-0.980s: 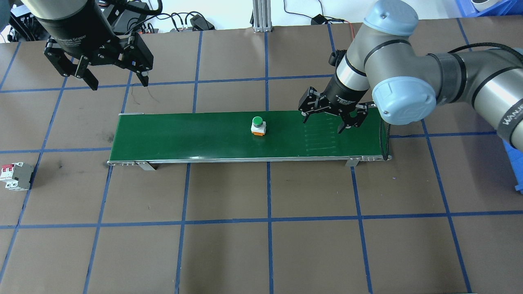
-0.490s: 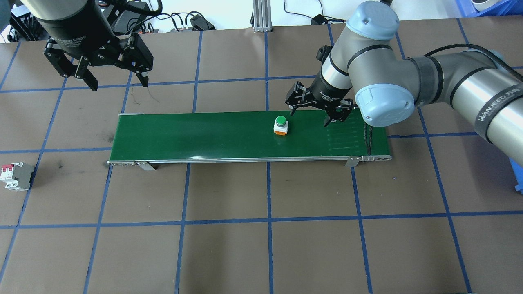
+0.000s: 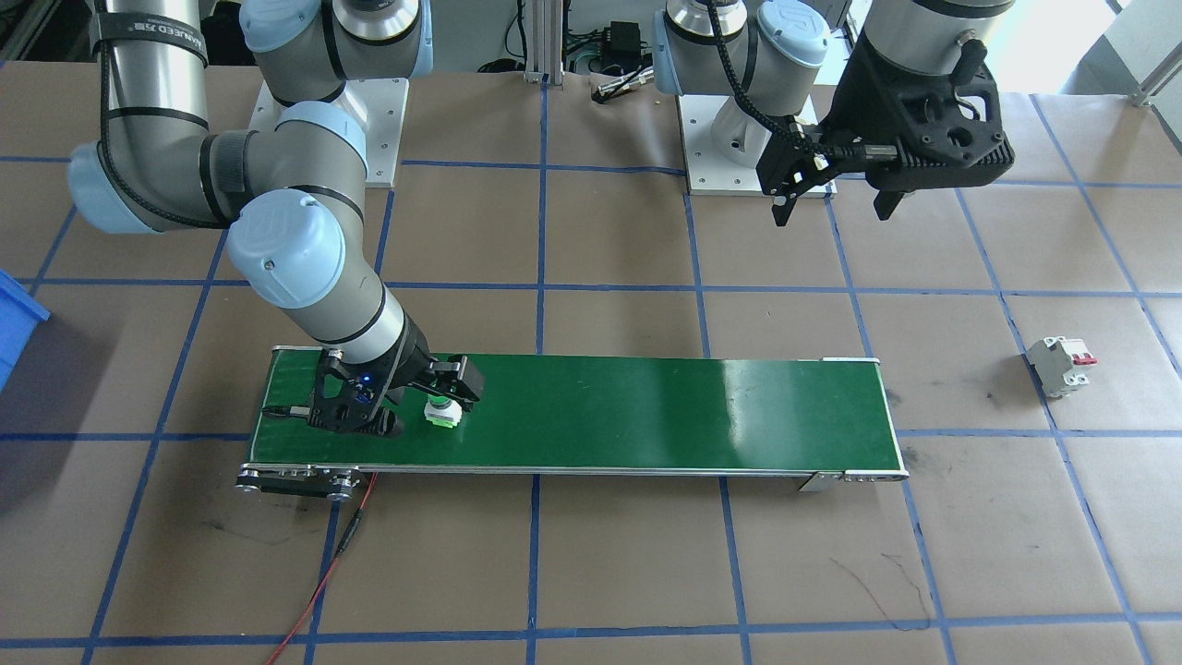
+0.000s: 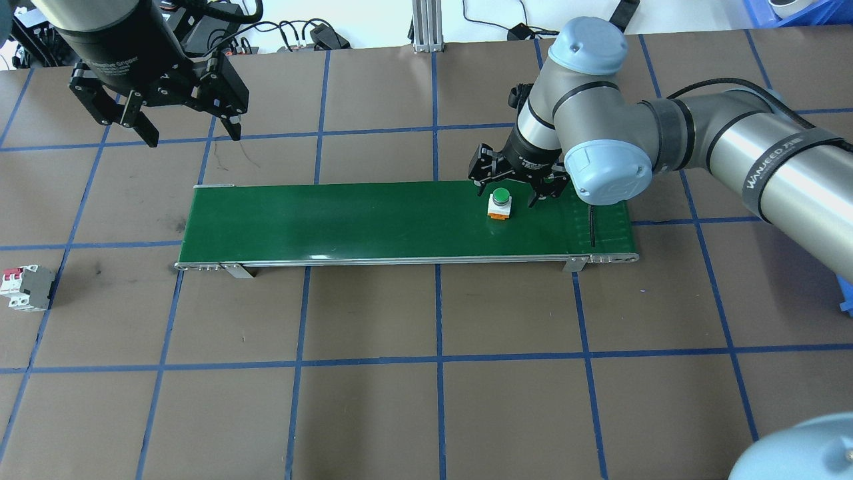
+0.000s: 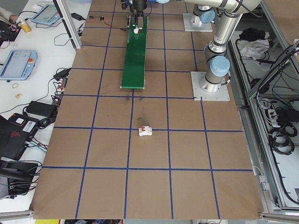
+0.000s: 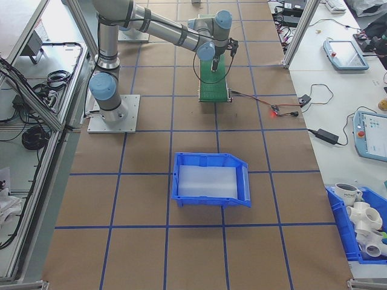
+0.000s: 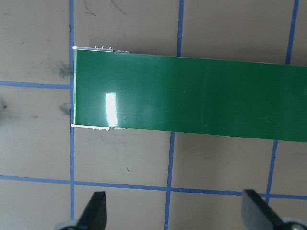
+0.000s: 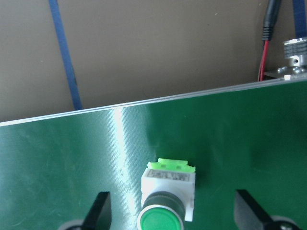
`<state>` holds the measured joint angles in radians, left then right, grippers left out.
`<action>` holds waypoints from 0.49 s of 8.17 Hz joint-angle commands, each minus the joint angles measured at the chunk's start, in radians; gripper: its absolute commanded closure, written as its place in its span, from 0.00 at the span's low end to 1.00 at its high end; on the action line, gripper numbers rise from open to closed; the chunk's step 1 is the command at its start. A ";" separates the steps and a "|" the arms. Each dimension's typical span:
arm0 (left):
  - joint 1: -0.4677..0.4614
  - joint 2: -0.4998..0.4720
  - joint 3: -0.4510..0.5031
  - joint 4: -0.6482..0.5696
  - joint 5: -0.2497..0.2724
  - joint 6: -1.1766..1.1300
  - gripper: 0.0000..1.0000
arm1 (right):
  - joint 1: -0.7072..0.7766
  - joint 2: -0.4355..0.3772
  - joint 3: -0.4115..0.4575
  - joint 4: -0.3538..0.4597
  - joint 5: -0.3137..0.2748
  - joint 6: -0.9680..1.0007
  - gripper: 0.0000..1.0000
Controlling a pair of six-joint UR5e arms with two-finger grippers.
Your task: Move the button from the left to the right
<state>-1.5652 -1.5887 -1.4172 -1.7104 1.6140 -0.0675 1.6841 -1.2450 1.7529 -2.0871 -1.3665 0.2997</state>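
The button (image 4: 500,202), green-capped with a white body, stands upright on the green conveyor belt (image 4: 333,220) near its right end. My right gripper (image 4: 506,193) is open and straddles it, one finger on each side, neither touching. The right wrist view shows the button (image 8: 167,201) low between the two fingertips (image 8: 100,211); in the front view the button (image 3: 440,412) sits beside the right gripper (image 3: 420,406). My left gripper (image 4: 192,132) hangs open and empty above the table behind the belt's left end. The left gripper (image 7: 175,211) looks down on bare belt.
A white breaker with red levers (image 4: 26,287) lies on the table far left of the belt. A blue bin (image 6: 211,181) stands on the robot's right end of the table. A red cable (image 3: 323,573) runs from the belt's right end.
The button has travelled to the right along the belt. My right gripper has swung left and back to meet it and now straddles it. The left gripper has not moved.
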 commanded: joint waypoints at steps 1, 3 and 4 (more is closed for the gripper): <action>-0.001 0.001 -0.002 0.000 0.000 0.000 0.00 | -0.003 0.022 0.007 0.074 -0.091 -0.140 0.78; -0.001 0.001 -0.002 0.000 -0.002 0.000 0.00 | -0.067 0.007 -0.003 0.081 -0.162 -0.284 1.00; -0.001 0.001 -0.002 0.000 -0.002 0.000 0.00 | -0.111 -0.008 -0.021 0.084 -0.167 -0.353 1.00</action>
<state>-1.5661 -1.5877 -1.4188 -1.7104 1.6126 -0.0675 1.6436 -1.2329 1.7540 -2.0132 -1.4927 0.0693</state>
